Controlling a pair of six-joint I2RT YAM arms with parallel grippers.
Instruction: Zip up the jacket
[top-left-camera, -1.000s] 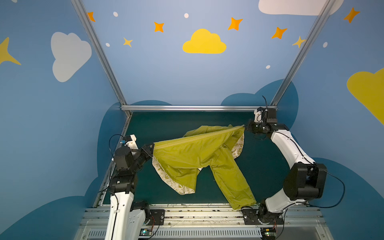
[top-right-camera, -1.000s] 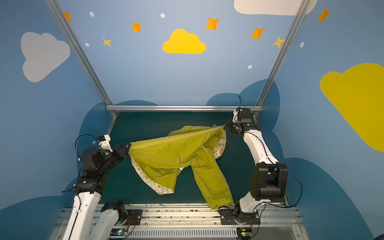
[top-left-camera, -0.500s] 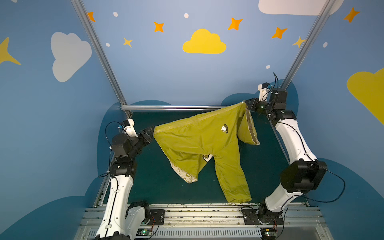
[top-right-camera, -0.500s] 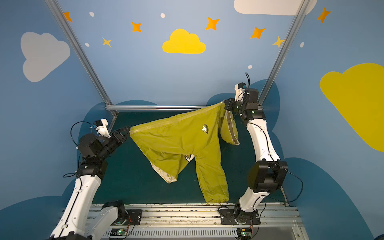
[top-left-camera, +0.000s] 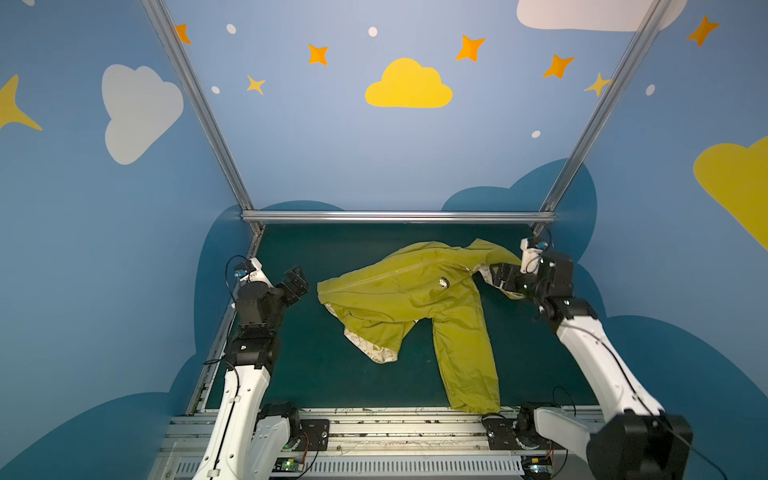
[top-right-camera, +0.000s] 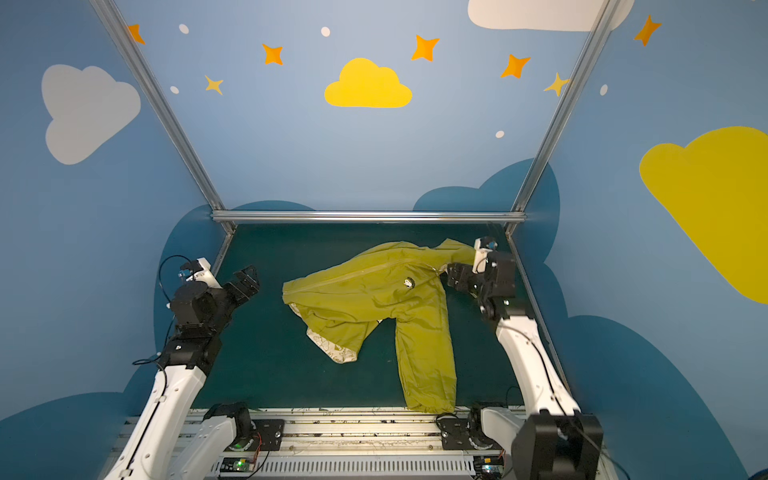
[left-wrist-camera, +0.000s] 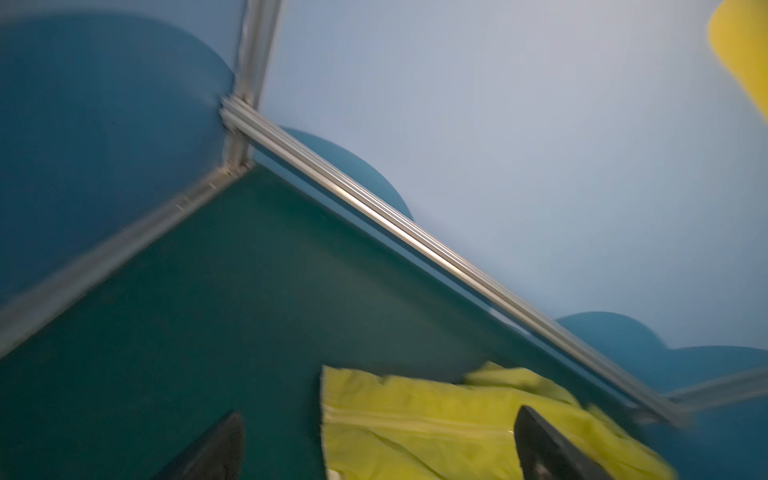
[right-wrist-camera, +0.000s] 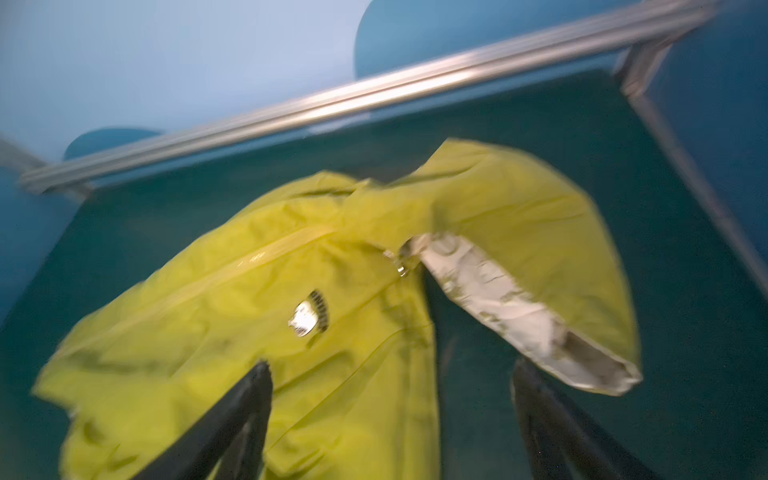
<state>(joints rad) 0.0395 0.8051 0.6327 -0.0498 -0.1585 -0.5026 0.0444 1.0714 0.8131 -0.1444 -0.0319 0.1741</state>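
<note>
Seemingly zipped already.
Left fingers (top-left-camera: 300, 276) and right fingers (top-left-camera: 498, 274) spread, empty; jacket (top-left-camera: 395, 291) between them on tabletop (top-left-camera: 332, 382), pull (right-wrist-camera: 401, 268) near collar; perhaps only checking left.

Both end effectors (top-left-camera: 302, 280) (top-left-camera: 494, 276) wide-jawed, empty.

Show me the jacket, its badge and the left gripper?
jacket (top-left-camera: 395, 291): in a top view, front panel
badge (top-left-camera: 444, 283): in a top view, its middle
left gripper (top-left-camera: 299, 281): in a top view, between fingertips
</note>
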